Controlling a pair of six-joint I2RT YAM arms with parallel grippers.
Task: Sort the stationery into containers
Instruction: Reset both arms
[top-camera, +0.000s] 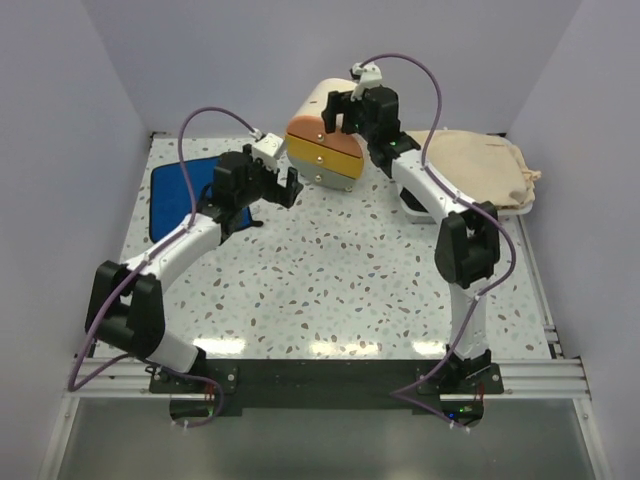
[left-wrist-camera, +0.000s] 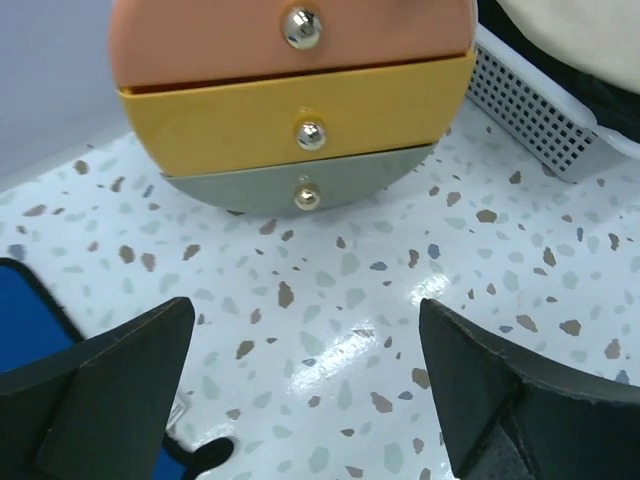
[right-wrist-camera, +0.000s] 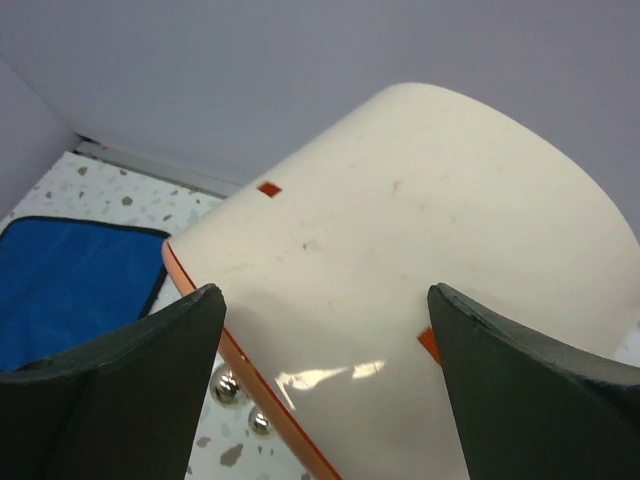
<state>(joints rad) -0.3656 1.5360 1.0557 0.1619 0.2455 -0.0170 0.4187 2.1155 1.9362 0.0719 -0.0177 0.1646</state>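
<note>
The beige cylindrical cabinet (top-camera: 318, 112) lies at the back middle, its front towards me. Its orange drawer (left-wrist-camera: 290, 45), yellow drawer (left-wrist-camera: 300, 120) and grey drawer (left-wrist-camera: 345, 180) each have a small metal knob and look shut. My left gripper (top-camera: 283, 190) is open and empty, well above the table just in front of the drawers (left-wrist-camera: 305, 310). My right gripper (top-camera: 340, 112) is open and empty above the cabinet's curved top (right-wrist-camera: 325, 290); the cabinet top (right-wrist-camera: 420, 230) fills that view. No stationery shows clearly in any view.
A blue cloth (top-camera: 175, 195) lies at the back left, its corner in the left wrist view (left-wrist-camera: 20, 320). A small dark shape (left-wrist-camera: 210, 458) lies at the cloth's edge. A white tray (top-camera: 413, 205) with a beige bag (top-camera: 480, 165) stands at the back right.
</note>
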